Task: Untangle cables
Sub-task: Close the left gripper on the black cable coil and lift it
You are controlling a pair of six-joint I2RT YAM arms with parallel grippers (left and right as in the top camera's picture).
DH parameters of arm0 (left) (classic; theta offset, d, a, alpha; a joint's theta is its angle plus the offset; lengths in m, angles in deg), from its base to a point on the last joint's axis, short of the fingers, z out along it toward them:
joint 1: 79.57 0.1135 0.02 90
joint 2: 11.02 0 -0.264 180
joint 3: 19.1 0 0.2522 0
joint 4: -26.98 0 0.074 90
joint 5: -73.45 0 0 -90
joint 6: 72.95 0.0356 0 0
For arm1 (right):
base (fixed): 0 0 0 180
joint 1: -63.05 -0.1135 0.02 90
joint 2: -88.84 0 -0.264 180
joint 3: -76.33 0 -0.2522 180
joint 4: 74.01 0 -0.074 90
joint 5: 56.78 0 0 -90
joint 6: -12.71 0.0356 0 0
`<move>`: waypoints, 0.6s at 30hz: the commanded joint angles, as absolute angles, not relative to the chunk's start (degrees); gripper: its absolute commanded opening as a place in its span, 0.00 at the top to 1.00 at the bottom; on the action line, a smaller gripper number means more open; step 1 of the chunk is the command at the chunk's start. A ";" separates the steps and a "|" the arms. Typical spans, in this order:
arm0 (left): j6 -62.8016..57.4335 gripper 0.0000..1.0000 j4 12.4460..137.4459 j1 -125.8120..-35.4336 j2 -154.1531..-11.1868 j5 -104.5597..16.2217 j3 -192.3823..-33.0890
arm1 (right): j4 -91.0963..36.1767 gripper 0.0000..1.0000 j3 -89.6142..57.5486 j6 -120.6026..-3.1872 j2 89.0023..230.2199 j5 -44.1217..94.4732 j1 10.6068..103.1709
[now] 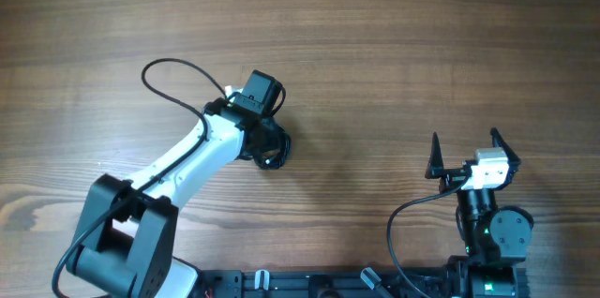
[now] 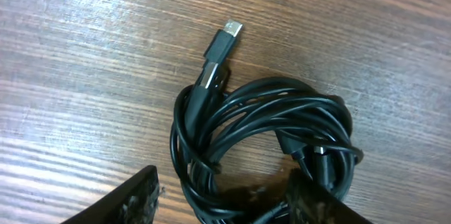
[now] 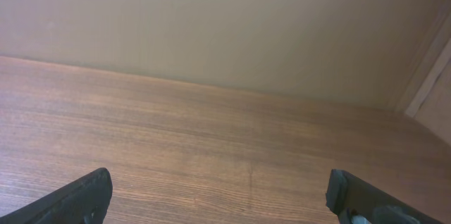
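Observation:
The cables [image 2: 261, 139] are a coiled bundle of thin black cords on the wooden table, with a plug end [image 2: 224, 44] sticking out at the top. In the overhead view the bundle [image 1: 273, 151] lies mostly hidden under my left gripper [image 1: 265, 141]. My left gripper [image 2: 225, 194] is open, its two fingers straddling the near side of the coil. My right gripper [image 1: 464, 152] is open and empty near the table's front right, far from the bundle. In the right wrist view [image 3: 218, 189] it shows only bare wood between its fingers.
A thicker black wire [image 1: 173, 78] loops from the left arm over the table at left. Another black wire [image 1: 412, 214] curves beside the right arm's base. A beige wall [image 3: 225, 27] bounds the table's far edge in the right wrist view.

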State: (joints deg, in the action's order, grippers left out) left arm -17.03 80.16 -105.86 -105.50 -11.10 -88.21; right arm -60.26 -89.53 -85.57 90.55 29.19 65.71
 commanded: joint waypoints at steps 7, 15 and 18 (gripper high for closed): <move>-10.43 0.78 81.78 -105.70 -109.78 -11.62 -88.32 | -60.39 0.00 -89.61 -86.31 90.58 29.32 65.47; -13.62 0.96 81.95 -105.68 -109.46 -13.29 -88.34 | -60.39 0.00 -89.61 -86.29 90.58 29.32 65.47; -13.62 0.96 82.50 -105.64 -106.75 -17.24 -88.50 | -60.39 0.00 -89.61 -86.31 90.58 29.32 65.47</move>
State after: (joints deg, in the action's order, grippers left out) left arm -12.38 81.97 -105.83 -109.04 -12.32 -88.37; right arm -60.26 -89.50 -85.57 90.55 29.19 65.71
